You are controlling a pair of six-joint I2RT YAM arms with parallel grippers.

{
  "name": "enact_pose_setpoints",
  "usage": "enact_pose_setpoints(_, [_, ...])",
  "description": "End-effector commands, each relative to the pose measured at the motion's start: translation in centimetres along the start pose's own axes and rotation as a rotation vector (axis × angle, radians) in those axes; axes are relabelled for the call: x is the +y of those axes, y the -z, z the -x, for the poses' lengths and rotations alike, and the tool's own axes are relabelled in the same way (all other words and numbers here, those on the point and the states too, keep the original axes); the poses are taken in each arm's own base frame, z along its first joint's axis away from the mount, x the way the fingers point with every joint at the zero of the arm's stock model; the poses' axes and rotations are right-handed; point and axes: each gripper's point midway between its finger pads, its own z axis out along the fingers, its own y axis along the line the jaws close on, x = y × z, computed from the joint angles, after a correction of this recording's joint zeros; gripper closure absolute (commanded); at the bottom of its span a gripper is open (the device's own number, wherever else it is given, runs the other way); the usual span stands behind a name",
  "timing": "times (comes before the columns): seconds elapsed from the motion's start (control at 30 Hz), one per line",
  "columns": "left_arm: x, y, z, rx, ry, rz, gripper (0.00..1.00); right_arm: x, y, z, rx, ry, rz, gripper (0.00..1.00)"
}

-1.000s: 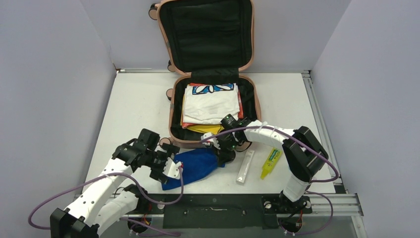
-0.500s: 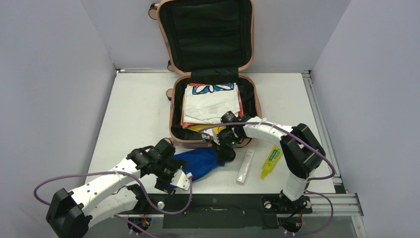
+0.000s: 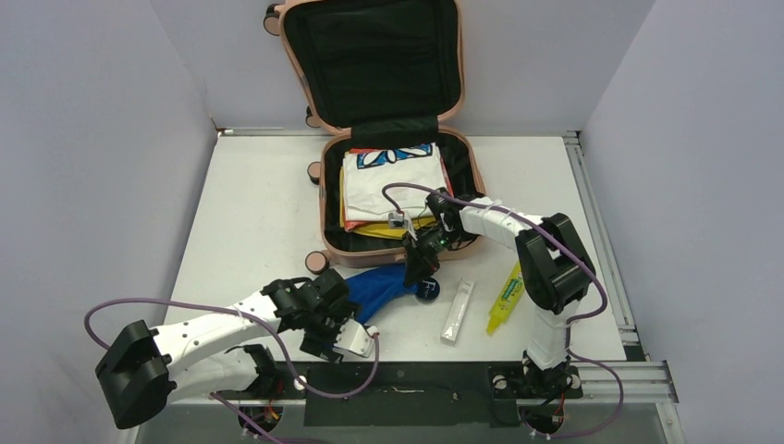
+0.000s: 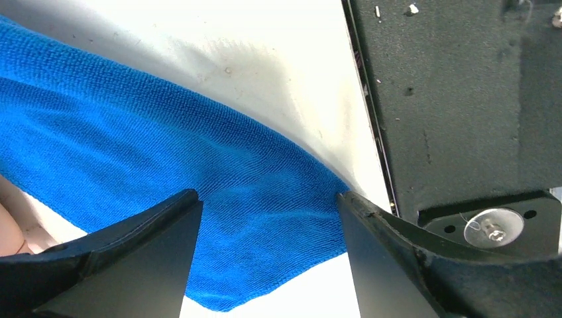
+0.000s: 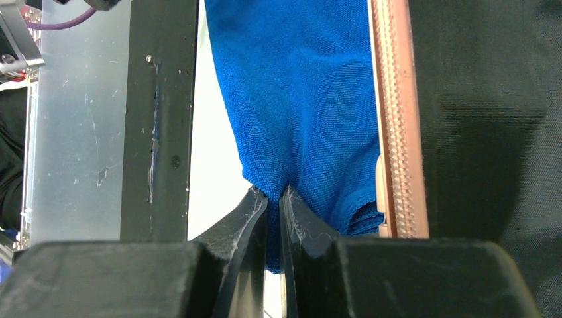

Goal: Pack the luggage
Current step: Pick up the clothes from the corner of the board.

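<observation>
- The step in hand looked to be putting the blue cloth (image 3: 374, 289) into the luggage (image 3: 370, 55), which stood at the far middle of the table (image 3: 259, 203), its base flat and its lid upright against the back wall (image 3: 518, 55)
- The right gripper (image 5: 274, 199) had its fingers pressed together on a fold of the cloth, just beside the near peach rim of the case
- The left gripper (image 4: 265, 199) was spread wide over the near end of the cloth and held nothing; the cloth lay between its two fingers, close to the black base plate (image 3: 398, 388)
- Folded clothes (image 3: 388, 180) already filled much of the base, so I judge the packing to be partly done
- The next move probably calls for closing the left gripper on the near end of the cloth, before any lift over the rim; most of the cloth lay on the table, so it may drag or catch on the rim
- A white tube (image 3: 458, 310) and a yellow bottle (image 3: 506, 301) lay on the table near the right arm, outside the case
- The table was white and matt, with pale grey walls on three sides
</observation>
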Motion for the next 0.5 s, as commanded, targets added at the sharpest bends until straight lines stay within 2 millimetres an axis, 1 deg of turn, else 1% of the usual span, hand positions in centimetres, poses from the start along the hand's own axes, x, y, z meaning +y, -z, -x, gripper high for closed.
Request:
enact_pose_setpoints(0.0, [0.8,-0.6,0.5,0.015,0.026,0.044,0.25,-4.2,0.5,1.2,-0.057,0.114,-0.083,0.95])
enact_pose_setpoints(0.13, [0.2,-0.7,1.0,0.020,0.012,0.008,0.30,-4.2,0.7,1.1,-0.053,0.119,-0.102,0.95])
enact_pose_setpoints(0.27, [-0.2,-0.6,1.7,0.003,0.001,-0.027,0.30,-3.6,0.8,0.4,-0.032,0.151,-0.142,0.95])
enact_pose_setpoints(0.37, [-0.8,-0.9,2.1,-0.009,0.001,-0.067,0.36,-3.0,1.2,0.3,-0.028,0.175,-0.161,0.95])
enact_pose_setpoints(0.47, [-1.4,-1.2,2.4,-0.012,0.003,-0.110,0.37,-2.7,1.5,0.3,-0.019,0.195,-0.172,0.95])
